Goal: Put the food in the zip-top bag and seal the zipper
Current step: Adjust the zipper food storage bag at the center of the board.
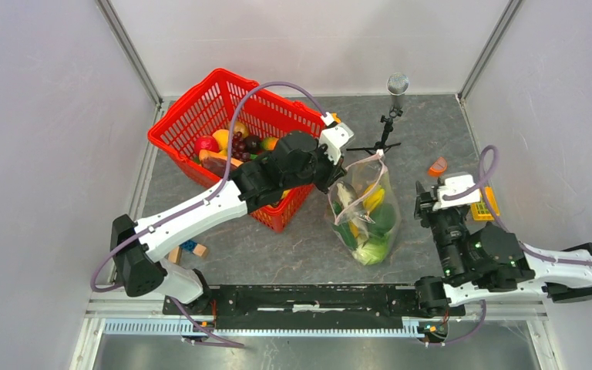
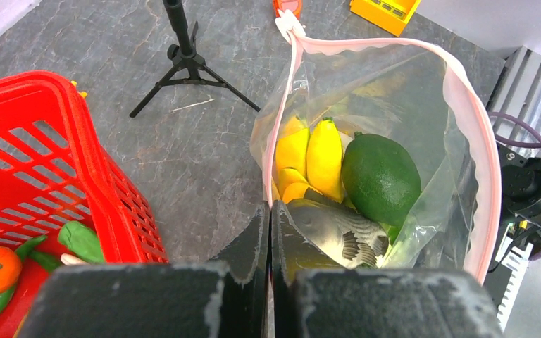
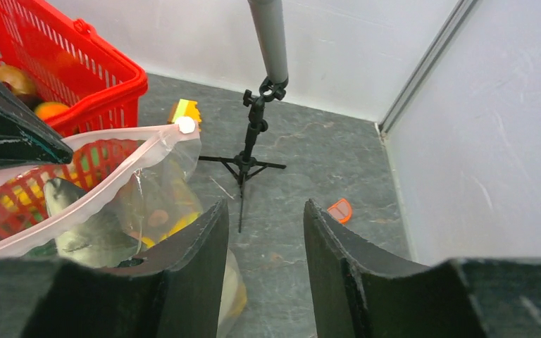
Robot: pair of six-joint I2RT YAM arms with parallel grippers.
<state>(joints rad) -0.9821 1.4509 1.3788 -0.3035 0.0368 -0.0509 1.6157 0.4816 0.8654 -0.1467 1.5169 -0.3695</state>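
The clear zip-top bag [image 1: 366, 212] lies on the table between the arms, its mouth open. Its pale pink zipper [image 2: 465, 120] loops round the opening. Inside are yellow bananas [image 2: 310, 158], a green fruit [image 2: 380, 176] and a grey toy fish [image 2: 341, 232]. My left gripper [image 2: 270, 208] is shut on the near side of the zipper edge; in the top view it [image 1: 330, 179] is at the bag's far-left corner. My right gripper [image 3: 264, 204] is open and empty, just right of the bag [image 3: 148, 204]; in the top view it [image 1: 425, 202] is apart from the bag.
A red mesh basket [image 1: 223, 108] with more food stands back left, its front side under my left arm. A small black tripod [image 1: 389, 123] stands behind the bag. An orange piece [image 1: 436, 166] and a yellow block [image 1: 484, 206] lie at right. Small blocks [image 1: 189, 248] lie front left.
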